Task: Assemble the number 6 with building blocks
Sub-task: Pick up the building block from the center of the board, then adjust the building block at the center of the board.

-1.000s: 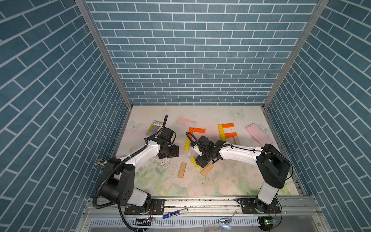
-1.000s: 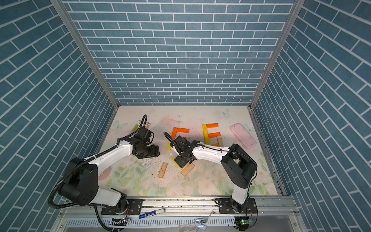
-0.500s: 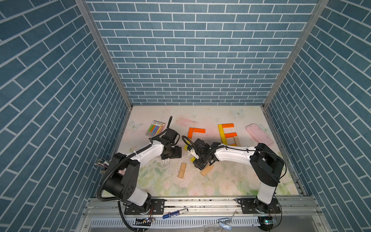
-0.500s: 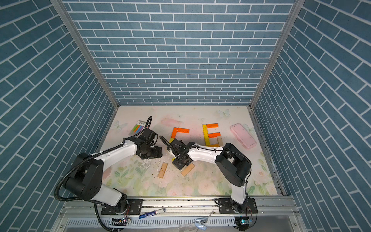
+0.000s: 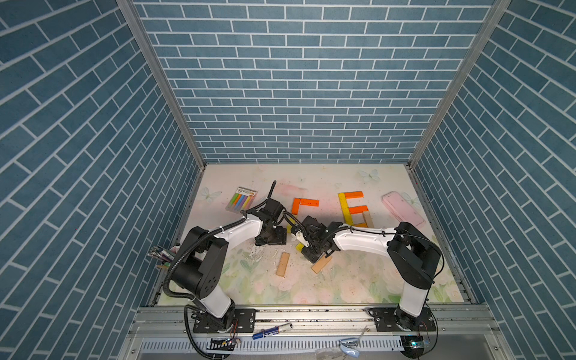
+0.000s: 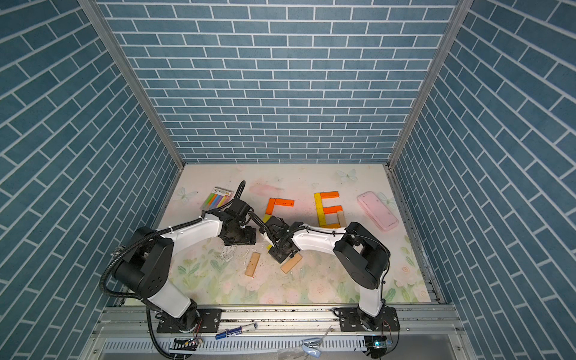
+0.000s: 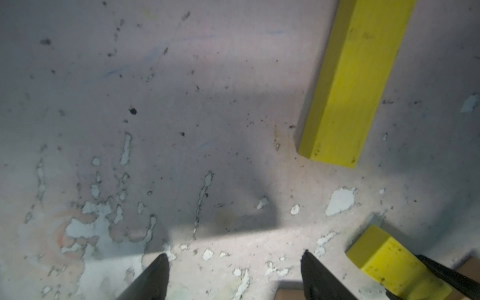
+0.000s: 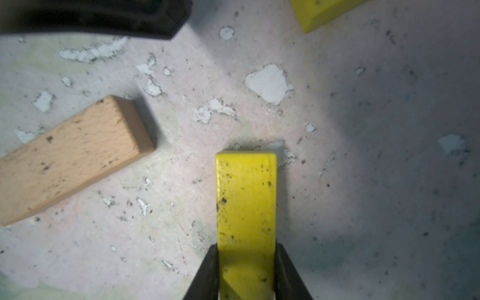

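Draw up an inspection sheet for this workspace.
Surface: floral mat, print chipped to white patches near the middle.
Job's things: block figure shaped like a 6; two orange blocks in an L beside it; two loose tan blocks; one yellow block gripped.
Clutter: pack of pastel sticks, pink case, marker pen on the front rail.
End effectors: left end effector open and empty over the mat; right end effector shut on the yellow block.
Cables: black hose looped at the left arm's base; no snag seen.
Surroundings: blue brick-pattern walls.
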